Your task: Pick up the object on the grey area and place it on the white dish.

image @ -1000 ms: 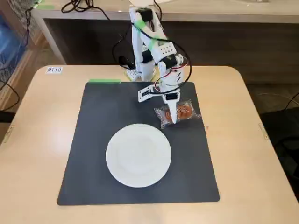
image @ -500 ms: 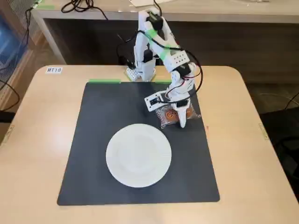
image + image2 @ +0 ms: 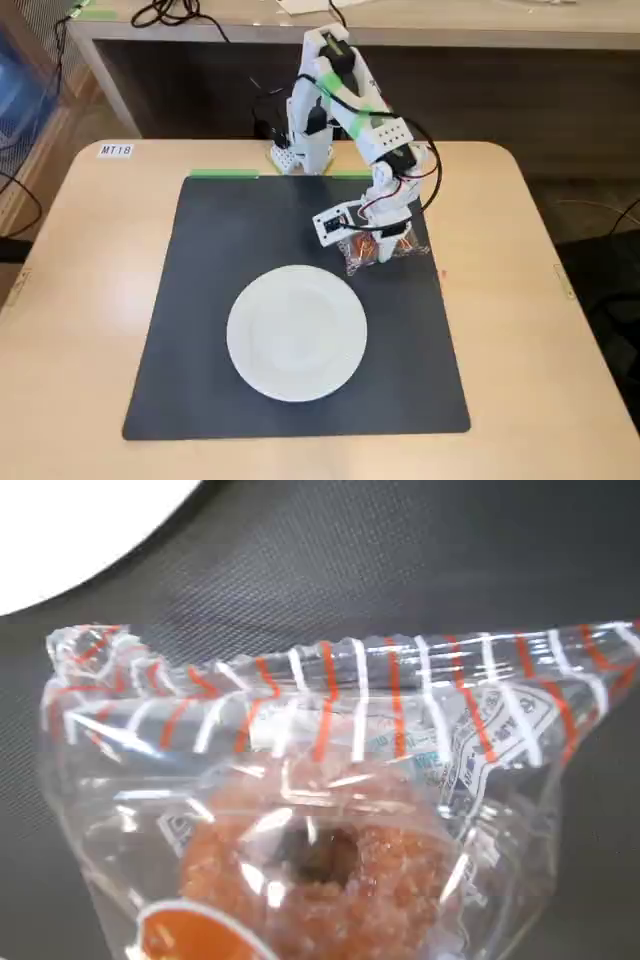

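The object (image 3: pixel 378 252) is a small orange-brown ring-shaped snack in a clear crinkly wrapper with orange and white stripes. It is on the right part of the dark grey mat (image 3: pixel 210 300), just up and right of the white dish (image 3: pixel 297 332). My gripper (image 3: pixel 380 245) points down onto the snack and looks closed on it, low at the mat. In the wrist view the snack (image 3: pixel 320 860) fills the frame and hides my fingers. The mat (image 3: pixel 400 570) lies behind it, and the dish's rim (image 3: pixel 70 530) shows at the top left.
The arm's base (image 3: pixel 300 150) stands at the mat's far edge, with green tape strips beside it. The mat lies on a light wooden tabletop (image 3: pixel 90 250). A desk with cables stands behind the table.
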Available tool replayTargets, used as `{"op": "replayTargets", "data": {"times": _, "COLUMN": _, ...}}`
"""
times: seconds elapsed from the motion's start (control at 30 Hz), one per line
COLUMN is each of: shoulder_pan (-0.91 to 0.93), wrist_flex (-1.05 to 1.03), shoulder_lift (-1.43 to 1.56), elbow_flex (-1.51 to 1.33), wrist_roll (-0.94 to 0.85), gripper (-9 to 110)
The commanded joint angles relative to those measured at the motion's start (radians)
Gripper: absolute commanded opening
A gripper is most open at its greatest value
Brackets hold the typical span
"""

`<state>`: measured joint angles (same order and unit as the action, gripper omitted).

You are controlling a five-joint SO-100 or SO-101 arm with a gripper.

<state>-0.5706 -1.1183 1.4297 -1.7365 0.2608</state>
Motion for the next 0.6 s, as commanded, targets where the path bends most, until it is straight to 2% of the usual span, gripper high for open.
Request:
{"op": "replayTargets", "data": {"times": 0.0, "shoulder_pan": -0.009, "wrist_flex": 0.04, "shoulder_lift": 0.143, "elbow_flex": 0.021, "wrist_roll": -0.054, "gripper": 13}}
{"op": "replayTargets", "data": {"times": 0.27, "shoulder_pan": 0.083, "wrist_flex": 0.121, "shoulder_lift": 0.41, "elbow_flex": 0.021, "wrist_roll": -0.216, "gripper": 19}}
{"op": "replayTargets", "data": {"times": 0.57, "shoulder_pan": 0.48, "wrist_flex": 0.144, "shoulder_lift": 0.275, "elbow_flex": 0.118, "wrist_roll": -0.408, "gripper": 20}}
